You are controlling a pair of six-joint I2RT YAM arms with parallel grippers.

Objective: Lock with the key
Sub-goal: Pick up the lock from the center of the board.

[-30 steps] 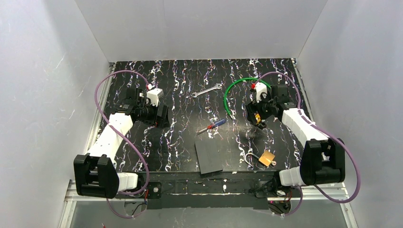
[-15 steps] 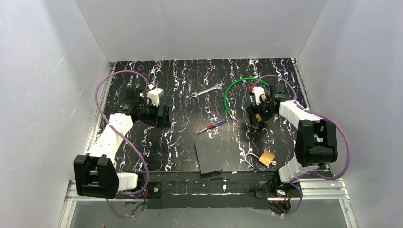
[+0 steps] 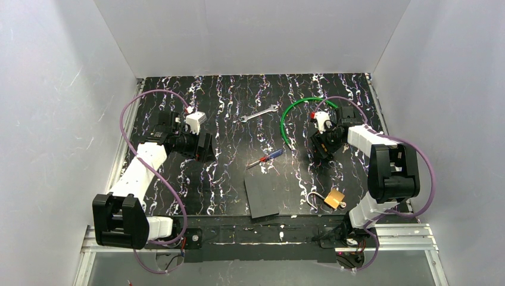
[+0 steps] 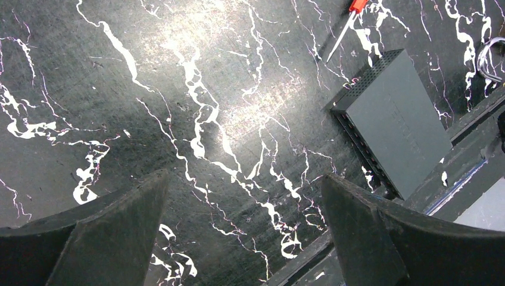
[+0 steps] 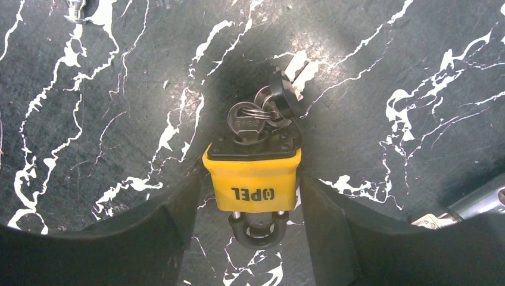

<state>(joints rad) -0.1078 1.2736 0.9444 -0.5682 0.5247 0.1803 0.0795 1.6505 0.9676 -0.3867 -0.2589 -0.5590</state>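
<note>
Spanning the whole scene is the black, white-veined bench (image 3: 226,95). Over its left side the left hand (image 4: 244,176) hangs with its fingers (image 4: 107,232) spread wide and nothing but bare bench between them. Across the bench, the right hand (image 5: 253,196) is pinching a yellow padlock (image 5: 253,179) by its two sides.

A flat dark box (image 3: 261,196) lies near the front edge, about midway between the arms. A green cable (image 3: 281,125) curves in an arc at the back right, just beside the right hand. A square brass padlock (image 3: 335,198) sits near the front, to the right of the box, with its shackle swung open. A red-and-blue-handled screwdriver (image 3: 266,158) lies slantwise just behind the box, and a small wrench (image 3: 258,113) lies further back.

The yellow padlock points its black keyhole face toward the top of the wrist camera's view, and its dark shackle (image 5: 259,229) toward the bottom. The silvery key (image 5: 245,122) is pushed into that keyhole. A thin ring through its head carries a second key with a black head (image 5: 280,98). Whether either key touches the bench cannot be told.
</note>
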